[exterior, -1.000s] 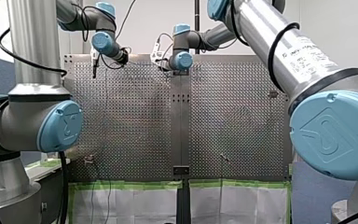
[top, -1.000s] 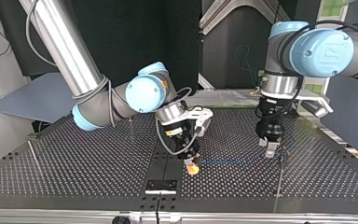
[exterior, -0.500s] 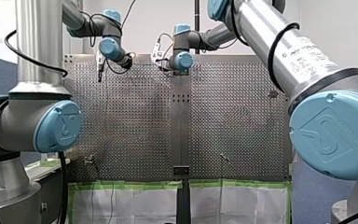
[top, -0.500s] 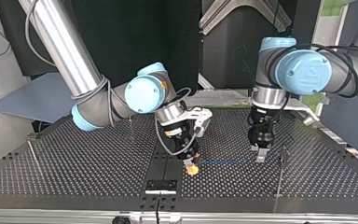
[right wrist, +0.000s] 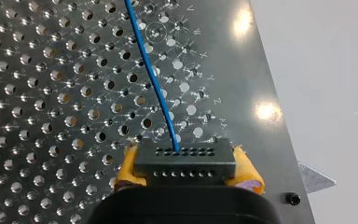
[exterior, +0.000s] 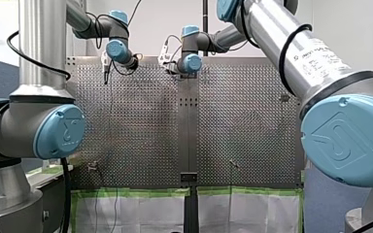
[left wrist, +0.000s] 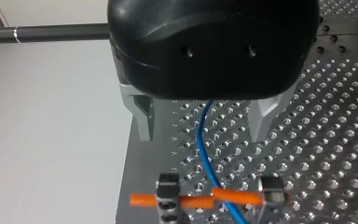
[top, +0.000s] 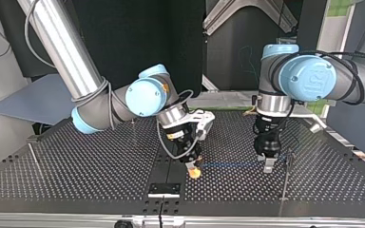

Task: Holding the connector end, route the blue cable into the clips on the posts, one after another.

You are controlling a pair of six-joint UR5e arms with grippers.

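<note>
Gripped at its dark grey connector (right wrist: 185, 161) by the right claw (top: 194, 171), the thin blue cable (right wrist: 153, 81) over the perforated metal counter (right wrist: 51, 93) is straddled by the released left claw (left wrist: 202, 137), whose tug could yank the connector loose.

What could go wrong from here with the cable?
My left pincer stands open around the blue cable without gripping it; the cable could slip out.
The cable runs straight from the connector in my right pincer; a tug might pull it loose.
My left pincer sits near a thin post and might knock it.
</note>
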